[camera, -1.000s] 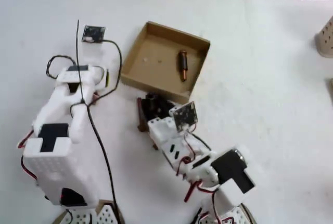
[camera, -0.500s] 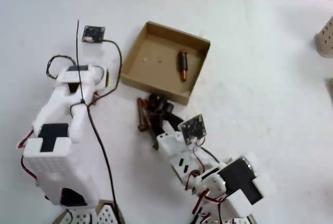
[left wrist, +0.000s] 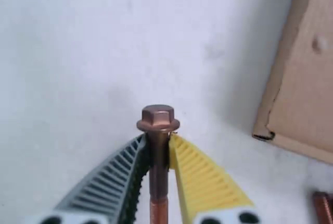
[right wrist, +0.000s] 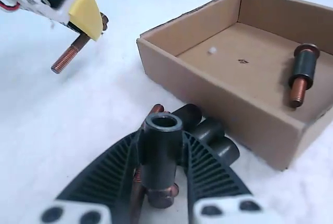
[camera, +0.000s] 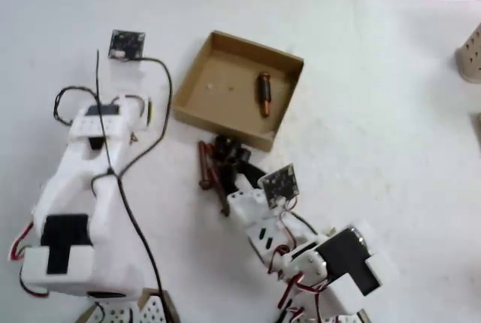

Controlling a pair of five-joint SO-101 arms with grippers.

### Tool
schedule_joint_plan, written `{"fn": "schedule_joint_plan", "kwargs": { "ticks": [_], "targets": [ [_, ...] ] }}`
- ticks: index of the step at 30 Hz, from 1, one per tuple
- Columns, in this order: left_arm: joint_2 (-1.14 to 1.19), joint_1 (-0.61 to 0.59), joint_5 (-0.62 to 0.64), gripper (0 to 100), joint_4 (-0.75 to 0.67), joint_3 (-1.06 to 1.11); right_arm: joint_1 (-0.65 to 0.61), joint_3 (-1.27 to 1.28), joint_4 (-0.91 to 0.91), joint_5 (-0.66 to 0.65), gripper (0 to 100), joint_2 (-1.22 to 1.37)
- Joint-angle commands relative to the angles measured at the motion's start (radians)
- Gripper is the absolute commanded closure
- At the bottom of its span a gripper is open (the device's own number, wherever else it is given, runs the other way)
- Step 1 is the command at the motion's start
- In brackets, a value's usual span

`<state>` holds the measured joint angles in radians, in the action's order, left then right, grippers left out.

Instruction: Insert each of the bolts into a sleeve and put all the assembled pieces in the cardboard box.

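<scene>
Left gripper (left wrist: 157, 139) is clamped on a bolt (left wrist: 157, 119) just under the hex head, with a yellow finger on one side of the shank and a grey one on the other. Its own camera looks at the head end. The right wrist view gives you the other end: the threaded tip sticks out past the yellow finger, tilted, above the table (camera: 376, 128). From above you can barely make that bolt out.

Right gripper (right wrist: 162, 139) is squeezing a black sleeve (right wrist: 162, 169) that stands upright, bore facing up, just in front of the box (right wrist: 208, 96) wall. Spare sleeves (right wrist: 210, 130) lie right behind it, touching each other. The high view adds loose bolts (camera: 204, 164) on the table right beside that gripper. One assembled piece (right wrist: 302, 70) lies inside the box, near a side wall.
</scene>
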<state>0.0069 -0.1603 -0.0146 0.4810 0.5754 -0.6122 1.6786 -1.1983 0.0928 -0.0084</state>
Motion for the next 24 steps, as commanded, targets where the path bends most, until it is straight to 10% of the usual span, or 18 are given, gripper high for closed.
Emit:
{"fn": "schedule_joint_plan", "kwargs": {
  "ticks": [1, 14, 24],
  "targets": [
    [-0.151, 0.027, -0.005, 98, -0.190, 0.080, 0.013, 0.005, -0.018, -0.014, 98.2, -0.035],
    [-0.283, 0.097, -0.002, 98, -1.057, 0.509, 0.035, -0.124, -0.013, -0.008, 98.2, -0.033],
    [-0.289, 0.165, -0.002, 98, -1.123, 0.514, 0.073, -0.347, 0.179, -0.006, 98.2, -0.031]
  ]
}}
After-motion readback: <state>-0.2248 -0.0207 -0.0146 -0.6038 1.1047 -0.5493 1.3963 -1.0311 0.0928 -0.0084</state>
